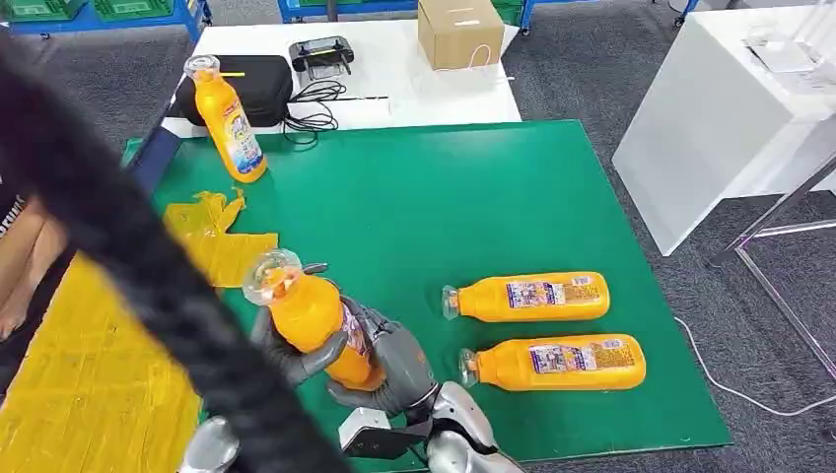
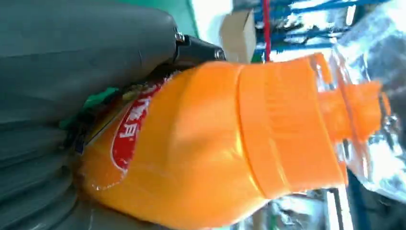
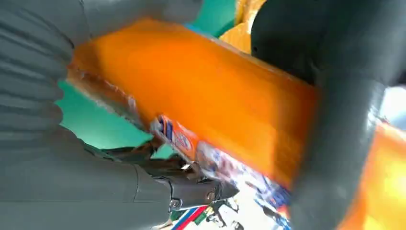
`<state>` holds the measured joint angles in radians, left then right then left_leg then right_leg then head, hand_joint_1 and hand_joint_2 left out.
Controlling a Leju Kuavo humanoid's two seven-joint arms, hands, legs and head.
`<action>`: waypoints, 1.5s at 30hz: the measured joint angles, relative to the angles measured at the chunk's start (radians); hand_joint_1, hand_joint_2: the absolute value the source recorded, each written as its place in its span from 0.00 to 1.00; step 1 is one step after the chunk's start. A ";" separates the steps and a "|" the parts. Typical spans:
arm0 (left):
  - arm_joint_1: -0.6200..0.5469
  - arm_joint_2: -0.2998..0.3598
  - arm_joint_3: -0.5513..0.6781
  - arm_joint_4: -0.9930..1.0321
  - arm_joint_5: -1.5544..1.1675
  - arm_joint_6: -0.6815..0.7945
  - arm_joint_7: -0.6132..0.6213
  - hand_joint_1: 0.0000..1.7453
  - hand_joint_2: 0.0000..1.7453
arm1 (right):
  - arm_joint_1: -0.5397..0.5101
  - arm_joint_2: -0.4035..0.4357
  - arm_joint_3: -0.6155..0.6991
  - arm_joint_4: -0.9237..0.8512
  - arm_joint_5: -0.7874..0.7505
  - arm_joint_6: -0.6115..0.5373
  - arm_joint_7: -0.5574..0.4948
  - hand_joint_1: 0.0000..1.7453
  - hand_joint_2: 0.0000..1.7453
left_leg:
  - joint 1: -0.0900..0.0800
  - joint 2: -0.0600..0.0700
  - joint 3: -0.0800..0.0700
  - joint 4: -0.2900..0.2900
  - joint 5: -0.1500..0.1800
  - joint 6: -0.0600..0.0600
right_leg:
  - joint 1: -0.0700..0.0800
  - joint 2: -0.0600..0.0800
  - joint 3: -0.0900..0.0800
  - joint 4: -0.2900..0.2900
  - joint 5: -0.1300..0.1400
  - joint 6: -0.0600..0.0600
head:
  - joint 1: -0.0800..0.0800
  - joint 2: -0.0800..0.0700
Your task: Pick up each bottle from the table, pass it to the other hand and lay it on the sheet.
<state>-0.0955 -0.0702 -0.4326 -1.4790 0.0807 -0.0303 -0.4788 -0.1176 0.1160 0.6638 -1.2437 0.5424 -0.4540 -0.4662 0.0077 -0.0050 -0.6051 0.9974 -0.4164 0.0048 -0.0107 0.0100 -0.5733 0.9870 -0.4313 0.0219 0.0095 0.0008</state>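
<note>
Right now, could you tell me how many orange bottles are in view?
4: one held bottle in both hands, one upright bottle at the green mat's far left corner, two lying bottles on its right. The dark arm may hide more.

Bottles orange throughout: held bottle (image 1: 313,320) with clear cap, red-and-white label patch; two lying bottles (image 1: 532,297) (image 1: 560,363) with blue-white-red printed labels; standing bottle (image 1: 230,123) likewise labelled. Table mat (image 1: 473,197) solid green. Sheet (image 1: 89,384) yellow. Right hand (image 1: 389,365) grey, fingers darker. Box (image 1: 459,32) brown cardboard. Carpet (image 1: 592,79) grey.
</note>
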 measured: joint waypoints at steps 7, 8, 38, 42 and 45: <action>-0.057 0.042 0.081 -0.001 -0.516 0.410 0.066 1.00 1.00 | 0.068 -0.014 -0.042 -0.180 -0.029 -0.045 -0.015 0.00 1.00 | 0.001 0.000 0.000 0.000 0.001 -0.001 | 0.000 0.000 -0.001 0.000 0.000 0.000 | 0.000 0.000; -0.072 0.051 0.094 0.011 -0.611 0.451 0.097 1.00 1.00 | 0.075 -0.016 -0.050 -0.204 -0.029 -0.045 -0.018 0.00 1.00 | 0.001 0.000 0.000 0.000 0.001 -0.001 | 0.000 -0.001 0.000 0.000 0.000 0.000 | 0.000 0.000; -0.450 0.190 0.212 0.877 -1.460 0.674 0.505 1.00 1.00 | 0.114 -0.104 -0.128 -0.456 0.068 0.008 0.062 0.00 1.00 | 0.000 0.001 -0.001 0.000 0.003 -0.001 | 0.000 0.000 -0.001 0.001 0.001 0.000 | 0.000 0.000; -0.450 0.190 0.217 0.921 -1.457 0.678 0.501 1.00 1.00 | 0.109 -0.114 -0.132 -0.456 0.071 0.010 0.066 0.00 1.00 | 0.000 0.000 -0.002 0.000 0.003 -0.001 | 0.000 -0.001 -0.001 0.001 0.001 0.000 | 0.000 0.000; -0.452 0.190 0.220 0.943 -1.457 0.678 0.500 1.00 1.00 | 0.108 -0.119 -0.134 -0.456 0.077 0.011 0.069 0.00 1.00 | 0.000 0.000 -0.002 0.000 0.003 -0.001 | 0.000 0.000 -0.001 0.001 0.001 0.000 | 0.000 0.000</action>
<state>-0.5474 0.1201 -0.2129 -0.5360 -1.3760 0.6474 0.0210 -0.0101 -0.0031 0.5299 -1.6999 0.6199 -0.4425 -0.3968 0.0082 -0.0045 -0.6070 0.9974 -0.4136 0.0043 -0.0105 0.0096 -0.5747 0.9876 -0.4306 0.0220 0.0095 0.0008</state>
